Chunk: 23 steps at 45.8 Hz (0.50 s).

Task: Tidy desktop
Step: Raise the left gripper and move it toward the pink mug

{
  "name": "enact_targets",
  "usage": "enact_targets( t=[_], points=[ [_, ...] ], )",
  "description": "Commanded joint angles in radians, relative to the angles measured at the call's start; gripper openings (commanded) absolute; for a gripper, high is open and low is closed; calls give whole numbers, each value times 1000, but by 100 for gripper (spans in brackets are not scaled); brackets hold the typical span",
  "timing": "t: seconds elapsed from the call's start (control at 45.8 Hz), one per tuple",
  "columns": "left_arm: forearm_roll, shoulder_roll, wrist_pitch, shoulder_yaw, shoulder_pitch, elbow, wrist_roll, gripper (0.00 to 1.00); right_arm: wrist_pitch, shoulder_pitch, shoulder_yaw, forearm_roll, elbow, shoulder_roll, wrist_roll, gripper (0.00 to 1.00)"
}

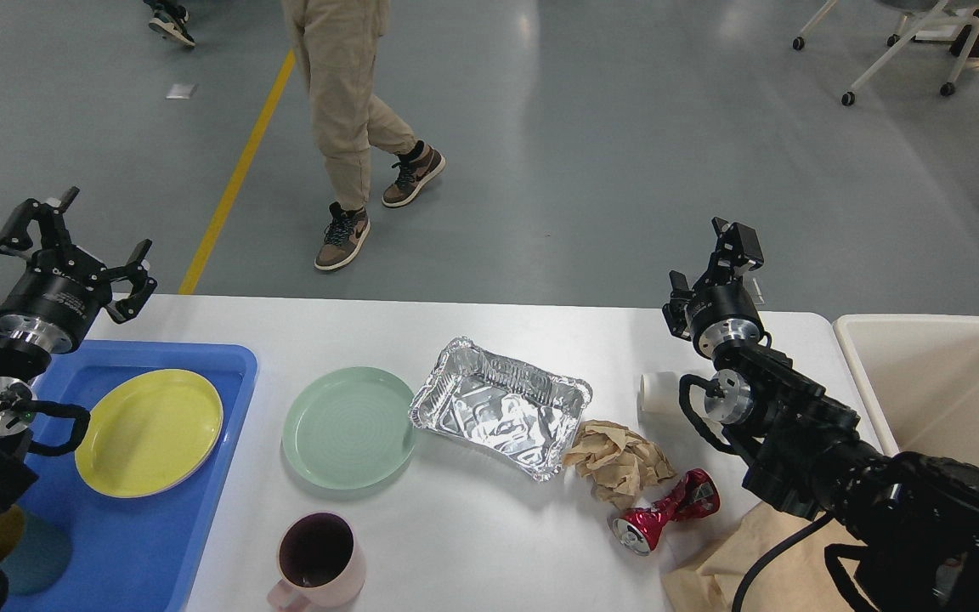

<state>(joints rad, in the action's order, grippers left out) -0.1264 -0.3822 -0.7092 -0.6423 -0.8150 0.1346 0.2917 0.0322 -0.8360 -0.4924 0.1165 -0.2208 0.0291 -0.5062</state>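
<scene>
**Desktop part cleared, both arms raised**

While the desktop [472,518] fills the lower middle of the view, it cannot itself be lifted; the loose things on it are what will be handled. The plates look stiff and breakable, best taken at the rim; the foil tray [500,406] and crushed can [664,508] look light and easily dented; the paper wad [619,463] is soft.

Count: two plates, yellow [148,432] at 9 o'clock in the blue tray [141,544] and green [348,427] left of centre; two mugs, pink at 7 and blue-green at lower left in the tray.

The left gripper [73,248] is spread wide and empty. The right gripper [726,255], at 3, holds nothing visible; its opening I cannot tell.
</scene>
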Motion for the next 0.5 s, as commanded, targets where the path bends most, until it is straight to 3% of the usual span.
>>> enact_targets(
  t=[0.0,0.284,0.481],
  points=[
    [4,-6,8,197,-61,-3,-2,96,0,0,0,0,0,0,0,100],
    [8,-64,8,711,-196,-3,-2,96,0,0,0,0,0,0,0,100],
    [14,-75,1,933,-312,-4,-2,96,0,1,0,0,0,0,0,100]
  ],
)
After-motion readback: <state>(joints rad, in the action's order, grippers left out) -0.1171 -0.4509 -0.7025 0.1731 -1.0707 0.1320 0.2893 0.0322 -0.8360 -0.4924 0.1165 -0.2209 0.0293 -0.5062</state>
